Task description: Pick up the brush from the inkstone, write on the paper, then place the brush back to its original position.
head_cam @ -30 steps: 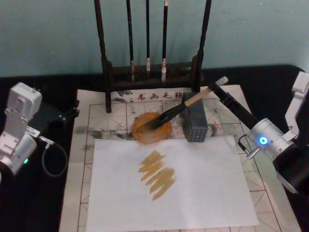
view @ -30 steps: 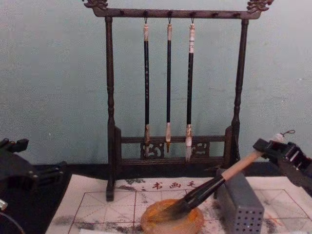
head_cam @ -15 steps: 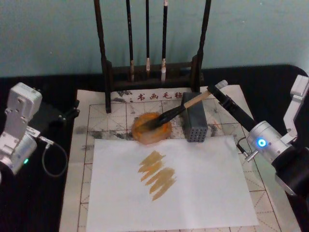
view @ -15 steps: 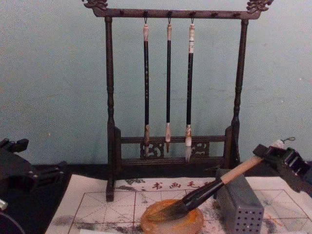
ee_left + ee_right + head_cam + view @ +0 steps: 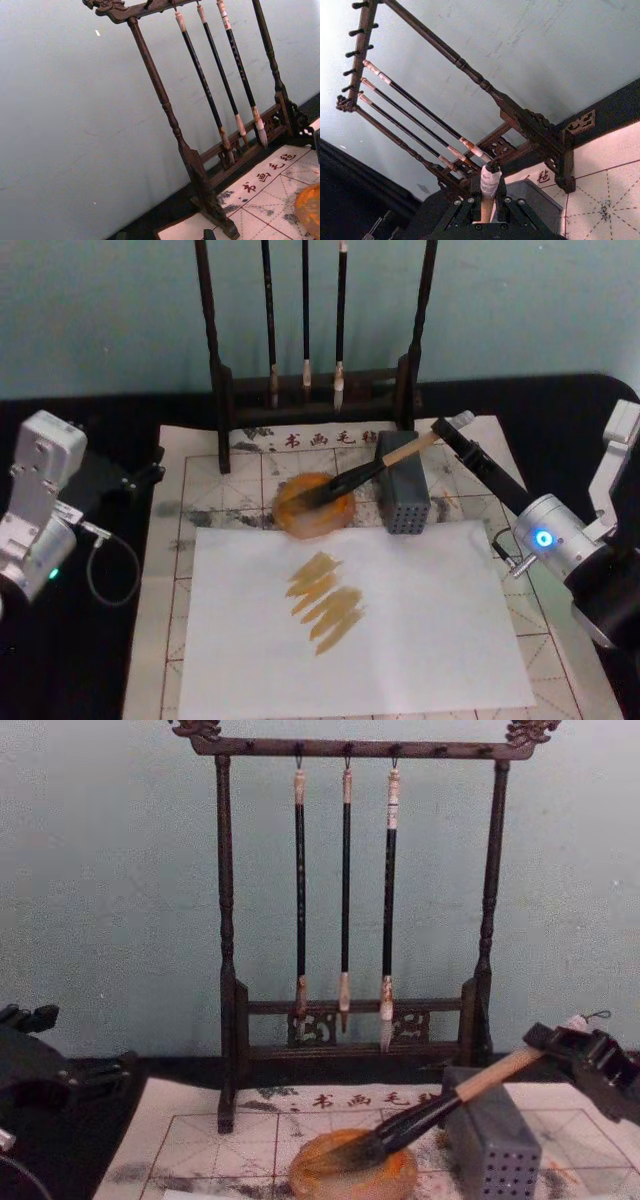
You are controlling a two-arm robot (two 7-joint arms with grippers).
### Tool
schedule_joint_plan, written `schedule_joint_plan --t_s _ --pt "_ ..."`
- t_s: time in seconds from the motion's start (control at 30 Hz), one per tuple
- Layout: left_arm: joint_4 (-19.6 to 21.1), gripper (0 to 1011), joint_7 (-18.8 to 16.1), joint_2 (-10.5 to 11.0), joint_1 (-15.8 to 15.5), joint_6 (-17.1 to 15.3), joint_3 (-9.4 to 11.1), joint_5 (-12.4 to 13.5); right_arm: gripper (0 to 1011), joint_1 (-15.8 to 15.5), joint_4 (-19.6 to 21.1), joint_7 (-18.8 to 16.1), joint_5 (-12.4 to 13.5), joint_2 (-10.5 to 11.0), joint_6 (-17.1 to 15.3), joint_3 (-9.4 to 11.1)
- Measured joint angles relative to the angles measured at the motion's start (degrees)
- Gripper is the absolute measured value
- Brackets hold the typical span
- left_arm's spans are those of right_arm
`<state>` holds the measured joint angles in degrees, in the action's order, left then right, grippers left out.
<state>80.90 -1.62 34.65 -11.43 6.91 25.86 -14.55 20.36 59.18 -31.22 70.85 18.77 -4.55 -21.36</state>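
A: Brushes?
B: Three thin brushes (image 5: pixel 345 880) hanging, one big brush (image 5: pixel 350 478).
A: Rest?
B: One inkstone (image 5: pixel 322 526), one grey block (image 5: pixel 403 495), one rack (image 5: pixel 226 920), one grid paper (image 5: pixel 200 480), one plain white sheet (image 5: pixel 420 620).

Head camera looks steeply down on the counter (image 5: pixel 90 670) before the brush rack (image 5: pixel 213 350); chest camera faces the rack low, level and close. Both wrist cameras tilt up at it from opposite sides, all sharing its three hanging brushes (image 5: pixel 345 880).
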Motion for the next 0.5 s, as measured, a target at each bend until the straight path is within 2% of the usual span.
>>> schedule_joint_plan --t_s 0.5 --pt "0.0 1001 0.0 0.0 0.0 0.0 0.0 0.0 182 0.0 0.1 0.0 0.0 0.0 0.0 -0.1"
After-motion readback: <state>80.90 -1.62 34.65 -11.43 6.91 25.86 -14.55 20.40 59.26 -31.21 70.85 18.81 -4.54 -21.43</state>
